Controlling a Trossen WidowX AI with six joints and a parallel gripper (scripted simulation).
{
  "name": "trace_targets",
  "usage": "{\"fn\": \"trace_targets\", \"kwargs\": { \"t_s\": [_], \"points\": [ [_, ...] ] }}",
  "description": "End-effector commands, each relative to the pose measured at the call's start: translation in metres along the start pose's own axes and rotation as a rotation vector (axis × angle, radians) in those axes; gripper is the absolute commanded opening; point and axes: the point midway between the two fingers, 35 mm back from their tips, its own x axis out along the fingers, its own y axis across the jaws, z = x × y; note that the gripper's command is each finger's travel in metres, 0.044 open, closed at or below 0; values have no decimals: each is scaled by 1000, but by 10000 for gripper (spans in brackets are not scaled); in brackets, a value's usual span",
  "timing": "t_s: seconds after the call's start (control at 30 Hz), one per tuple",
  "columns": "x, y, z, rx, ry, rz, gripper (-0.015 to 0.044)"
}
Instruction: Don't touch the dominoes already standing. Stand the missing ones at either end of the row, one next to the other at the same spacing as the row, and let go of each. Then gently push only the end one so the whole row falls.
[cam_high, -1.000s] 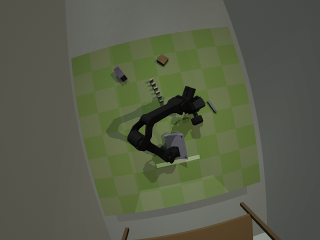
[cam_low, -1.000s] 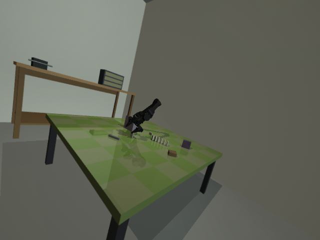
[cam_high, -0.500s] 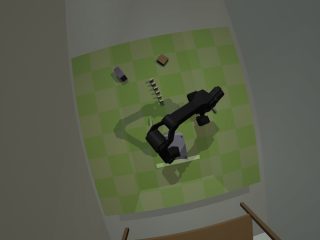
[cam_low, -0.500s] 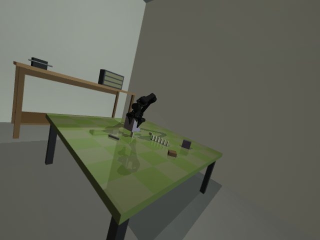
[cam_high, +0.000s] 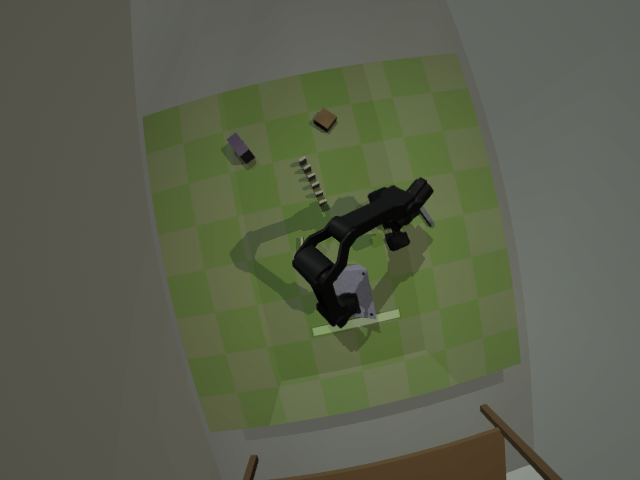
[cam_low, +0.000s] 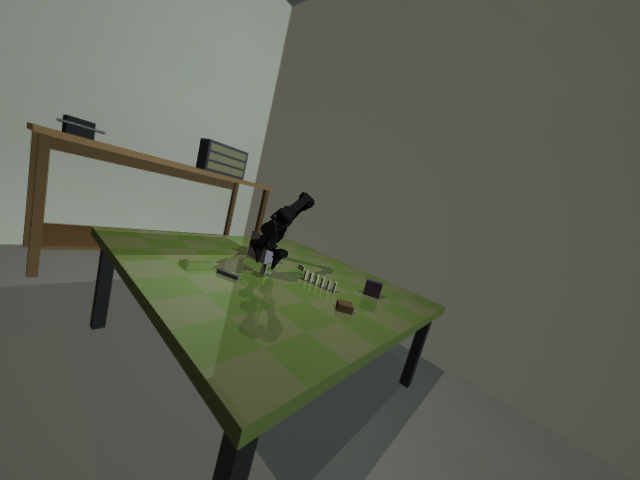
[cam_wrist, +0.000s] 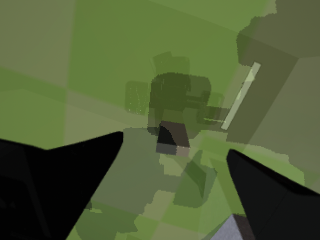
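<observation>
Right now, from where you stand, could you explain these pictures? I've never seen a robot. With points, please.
The black machine is one jointed arm (cam_high: 369, 212) (cam_low: 294, 209). Its end effector (cam_high: 391, 219) (cam_low: 265, 263) (cam_wrist: 174, 145) has two fingers, spread open and holding nothing. The top picture looks down, the exterior one looks across the room, and the wrist one looks out past the fingers. On the green checkered table (cam_high: 465, 325) (cam_low: 289, 361) stand six dominoes in a row (cam_high: 311, 176) (cam_low: 323, 282). Around them are a brown block (cam_high: 325, 118) (cam_low: 344, 306), a purple block (cam_high: 236, 142) (cam_low: 373, 288) and a thin grey bar (cam_high: 427, 217) (cam_low: 227, 274).
</observation>
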Motion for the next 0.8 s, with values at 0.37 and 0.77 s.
{"fn": "trace_targets", "kwargs": {
  "t_s": [0.37, 0.77],
  "points": [
    [18, 1, 0, 6, -2, 10, 414],
    [18, 1, 0, 6, -2, 10, 107]
  ]
}}
